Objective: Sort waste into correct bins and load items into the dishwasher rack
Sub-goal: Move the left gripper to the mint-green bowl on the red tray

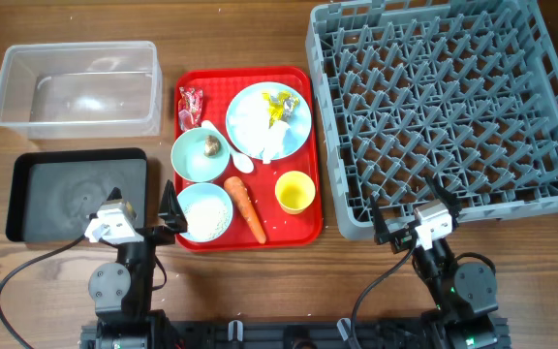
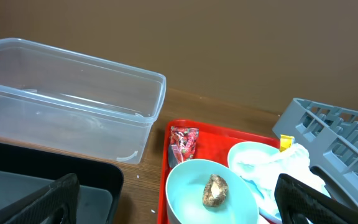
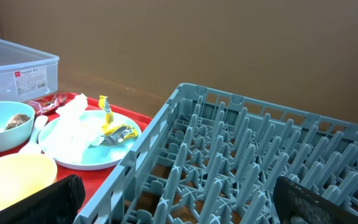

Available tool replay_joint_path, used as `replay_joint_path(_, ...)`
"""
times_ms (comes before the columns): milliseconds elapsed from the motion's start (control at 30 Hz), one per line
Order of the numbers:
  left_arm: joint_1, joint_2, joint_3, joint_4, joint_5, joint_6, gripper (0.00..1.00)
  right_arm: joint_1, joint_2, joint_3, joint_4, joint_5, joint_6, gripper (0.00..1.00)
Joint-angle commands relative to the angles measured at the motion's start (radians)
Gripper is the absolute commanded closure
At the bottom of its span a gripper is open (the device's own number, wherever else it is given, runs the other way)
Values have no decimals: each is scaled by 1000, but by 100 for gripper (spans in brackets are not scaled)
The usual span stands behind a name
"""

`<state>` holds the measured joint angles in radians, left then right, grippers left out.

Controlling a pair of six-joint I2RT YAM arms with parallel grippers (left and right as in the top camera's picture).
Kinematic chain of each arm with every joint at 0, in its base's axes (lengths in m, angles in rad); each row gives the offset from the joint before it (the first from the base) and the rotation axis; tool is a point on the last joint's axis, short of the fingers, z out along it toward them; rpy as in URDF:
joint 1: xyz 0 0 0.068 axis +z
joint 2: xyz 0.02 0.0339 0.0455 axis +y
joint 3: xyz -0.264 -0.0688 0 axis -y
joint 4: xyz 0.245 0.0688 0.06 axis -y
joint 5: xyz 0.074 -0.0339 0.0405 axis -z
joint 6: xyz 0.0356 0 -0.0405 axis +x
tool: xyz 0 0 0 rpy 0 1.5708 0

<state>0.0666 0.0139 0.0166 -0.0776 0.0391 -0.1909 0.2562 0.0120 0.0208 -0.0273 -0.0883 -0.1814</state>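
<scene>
On the red tray (image 1: 308, 228), the carrot (image 1: 245, 208) lies flat between the rice bowl (image 1: 205, 211) and the yellow cup (image 1: 294, 191). Its long axis runs diagonally, thick end far-left and tip toward the tray's near right corner. Both the left gripper (image 1: 141, 201) and the right gripper (image 1: 410, 208) gape wide, grasping nothing.

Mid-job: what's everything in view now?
rack: one, grey, right
clear tub: one, transparent, far left
black tray: one, black, near left
red tray: one, red, centre
plate: one, light blue, red tray
far bowl, near bowl: two, light blue, red tray
cup: one, yellow, red tray
spoon: one, white, beside plate
carrot: one, orange, red tray
red wrapper: one, red, beside plate
yellow wrapper: one, yellow, on plate
tissue: one, white, on plate
lump: one, brown, far bowl
rice: heap, white, near bowl
left gripper: one, black, open, by near bowl
right gripper: one, black, open, by rack
</scene>
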Motion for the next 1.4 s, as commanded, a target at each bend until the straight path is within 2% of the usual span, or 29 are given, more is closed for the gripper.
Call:
replay_joint_path(0,-4,-7,-10,2,-10,20,0,-2,2,-2,3,3,-2,0)
replay_joint_path(1033,-4,-7,-10,2,-10,19,0,-2,2,-2,3,7,-2,0)
replay_joint_path(1200,-4,-7,-10,20,-3,18,0,-2,2,-2,40,6,1,0)
replay_joint_path(1267,-4,-7,-10,90,100,20,0,-2,2,-2,96,23,-2,0)
replay_joint_path(1367,-4,-7,-8,151,110,28,0,-2,2,12,221,37,1,0)
